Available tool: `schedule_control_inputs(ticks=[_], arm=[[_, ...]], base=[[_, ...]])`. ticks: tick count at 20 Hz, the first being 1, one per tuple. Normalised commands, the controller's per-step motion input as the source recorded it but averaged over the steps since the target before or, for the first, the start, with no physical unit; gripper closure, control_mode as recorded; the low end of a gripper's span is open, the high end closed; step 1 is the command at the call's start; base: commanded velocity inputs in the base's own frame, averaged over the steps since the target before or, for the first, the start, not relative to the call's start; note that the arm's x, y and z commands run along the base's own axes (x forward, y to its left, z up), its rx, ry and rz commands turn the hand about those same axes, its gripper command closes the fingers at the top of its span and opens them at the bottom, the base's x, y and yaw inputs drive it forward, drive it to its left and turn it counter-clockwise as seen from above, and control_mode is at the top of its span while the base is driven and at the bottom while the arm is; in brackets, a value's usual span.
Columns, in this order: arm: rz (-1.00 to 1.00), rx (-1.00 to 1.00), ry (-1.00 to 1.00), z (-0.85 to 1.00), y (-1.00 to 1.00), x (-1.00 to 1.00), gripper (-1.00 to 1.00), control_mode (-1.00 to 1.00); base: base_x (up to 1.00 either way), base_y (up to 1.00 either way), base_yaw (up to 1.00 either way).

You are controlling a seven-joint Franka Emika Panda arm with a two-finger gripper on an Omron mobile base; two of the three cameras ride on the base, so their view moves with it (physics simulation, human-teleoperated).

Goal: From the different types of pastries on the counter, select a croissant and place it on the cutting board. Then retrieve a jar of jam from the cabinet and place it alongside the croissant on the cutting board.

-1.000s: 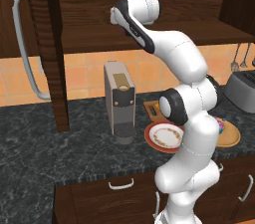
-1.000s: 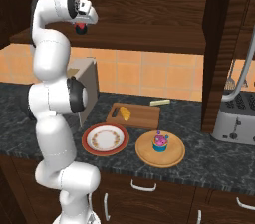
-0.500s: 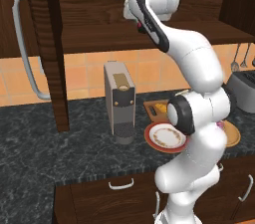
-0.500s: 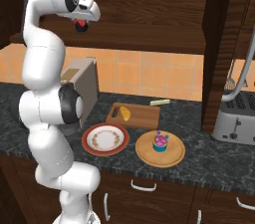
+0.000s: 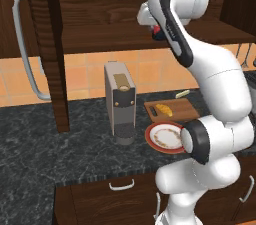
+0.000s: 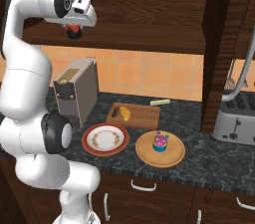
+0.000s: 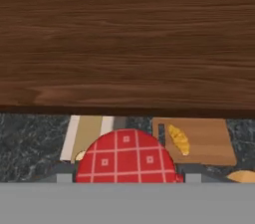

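My gripper [image 5: 156,33] hangs high in front of the open cabinet's shelf [image 5: 110,44], shut on the jar of jam [image 6: 73,30]. The jar's red checked lid [image 7: 124,161] sits at the bottom of the hand view between the fingertips. Far below, the golden croissant [image 5: 164,109] [image 6: 125,113] [image 7: 179,139] lies on the brown cutting board [image 5: 186,109] [image 6: 145,116] [image 7: 211,143] on the dark counter [image 5: 75,139]. A pink-frosted cupcake [image 6: 160,142] stands on a round light board [image 6: 162,156].
A red-rimmed plate [image 5: 165,137] [image 6: 105,138] lies in front of the cutting board. A grey coffee machine [image 5: 120,101] [image 6: 74,93] stands to its left, and a toaster [image 6: 234,118] at the right. The cabinet door with its grey bar handle [image 5: 24,44] swings out at the left.
The hand with the jar has shifted to the right in the left base view and come a little lower, and the upper arm has swung down. Things on the counter have not moved.
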Motion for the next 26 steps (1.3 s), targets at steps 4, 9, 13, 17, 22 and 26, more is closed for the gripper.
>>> schedule_control_inputs(ticks=[4, 9, 13, 17, 22, 26], arm=[[0.27, -0.02, -0.08, -0.06, -0.29, -1.00, 1.00, -1.00], [0.35, -0.04, -0.20, -0.55, -0.20, -0.95, 1.00, -1.00], [0.38, 0.00, -0.29, -0.88, -0.06, -0.74, 1.00, -1.00], [0.41, 0.00, -0.31, -0.87, -0.01, -0.68, 1.00, -1.00], [0.40, 0.00, -0.21, -0.68, -0.17, -0.50, 1.00, -1.00], [0.17, -0.01, -0.02, -0.24, -0.21, -0.08, 1.00, -1.00]], base=[[0.00, 0.00, 0.00], [0.00, 0.00, 0.00], [0.00, 0.00, 0.00], [0.00, 0.00, 0.00], [0.00, 0.00, 0.00], [0.00, 0.00, 0.00]])
